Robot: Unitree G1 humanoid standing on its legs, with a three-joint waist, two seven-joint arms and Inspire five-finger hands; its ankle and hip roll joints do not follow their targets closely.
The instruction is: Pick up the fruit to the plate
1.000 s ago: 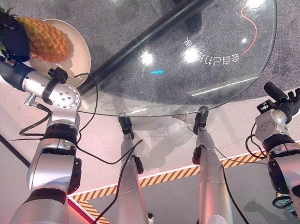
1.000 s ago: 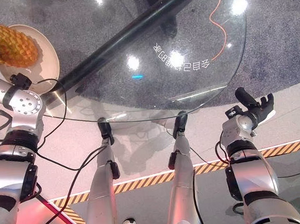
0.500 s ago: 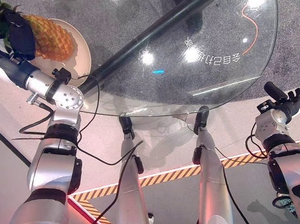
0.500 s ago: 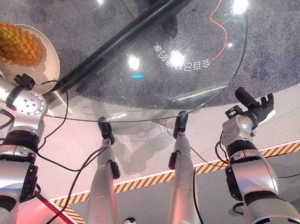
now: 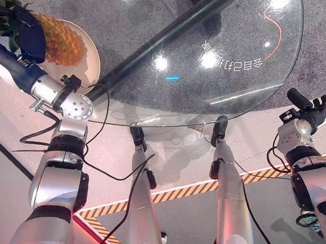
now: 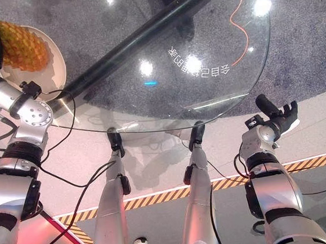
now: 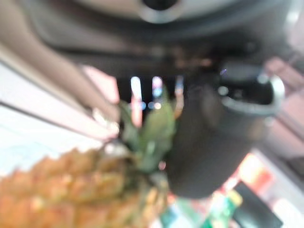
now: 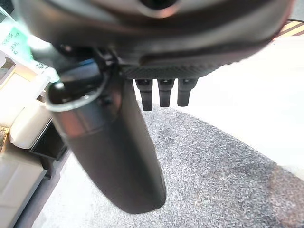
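- Pineapple (image 5: 59, 41) — on plate (image 5: 90, 57), bench's 10 o'clock edge.
- Left hand (image 5: 29, 36) — clamped near its crown; release gently, once fruit lies settled.
- Right hand (image 5: 312, 110) — fingers relaxed, idle, off bench at 4 o'clock.

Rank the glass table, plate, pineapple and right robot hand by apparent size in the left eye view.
1. glass table
2. plate
3. pineapple, partly covered by the left robot hand, so close to the plate
4. right robot hand
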